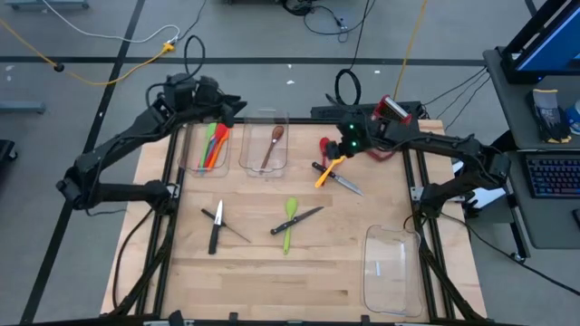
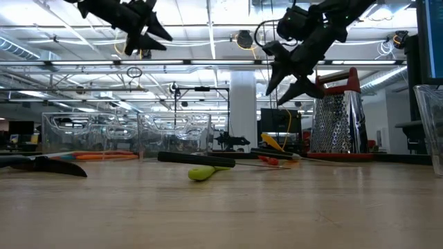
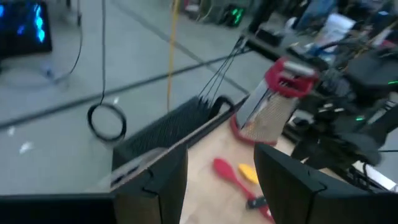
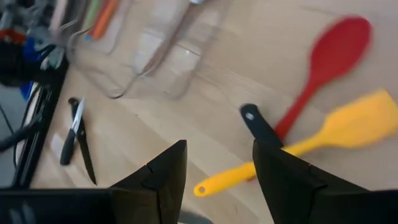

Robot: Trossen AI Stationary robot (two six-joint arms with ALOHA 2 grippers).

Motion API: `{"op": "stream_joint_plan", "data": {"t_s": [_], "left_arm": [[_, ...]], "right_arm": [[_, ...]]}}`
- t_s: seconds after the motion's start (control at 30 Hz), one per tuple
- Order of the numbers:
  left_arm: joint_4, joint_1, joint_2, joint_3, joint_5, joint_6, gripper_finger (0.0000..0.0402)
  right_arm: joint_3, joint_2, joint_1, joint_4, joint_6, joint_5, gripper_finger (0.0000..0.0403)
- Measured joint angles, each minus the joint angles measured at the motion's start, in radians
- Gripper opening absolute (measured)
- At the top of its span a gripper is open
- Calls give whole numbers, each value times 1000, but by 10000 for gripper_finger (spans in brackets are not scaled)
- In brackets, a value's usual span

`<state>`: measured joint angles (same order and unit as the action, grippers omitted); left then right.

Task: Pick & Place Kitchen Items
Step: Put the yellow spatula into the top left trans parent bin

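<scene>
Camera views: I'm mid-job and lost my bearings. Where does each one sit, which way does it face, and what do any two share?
High view: overhead, straight down on the table; both arms show.
Low view: table height, level across; left gripper and right gripper hang above.
Left wrist view: past open fingers toward the grater.
Right wrist view: down past open fingers at the yellow spatula and red spoon.
Shared: both wrist views show the red spoon and yellow spatula.
</scene>
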<state>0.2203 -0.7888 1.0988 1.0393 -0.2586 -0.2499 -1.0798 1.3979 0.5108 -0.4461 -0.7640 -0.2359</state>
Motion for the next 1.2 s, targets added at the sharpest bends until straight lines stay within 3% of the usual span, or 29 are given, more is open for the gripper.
{"op": "stream_joint_plan", "data": {"t_s": [0.47,0.93,1.2], "left_arm": [[-44,24,0,0,17,20,189],[-45,24,0,0,25,89,189],[-46,24,0,0,25,122,189]], "right_arm": [[-1,105,20,-79,-208,29,176],[-2,214,3,-72,-327,33,176],[0,280,-11,-63,-351,102,176]]}}
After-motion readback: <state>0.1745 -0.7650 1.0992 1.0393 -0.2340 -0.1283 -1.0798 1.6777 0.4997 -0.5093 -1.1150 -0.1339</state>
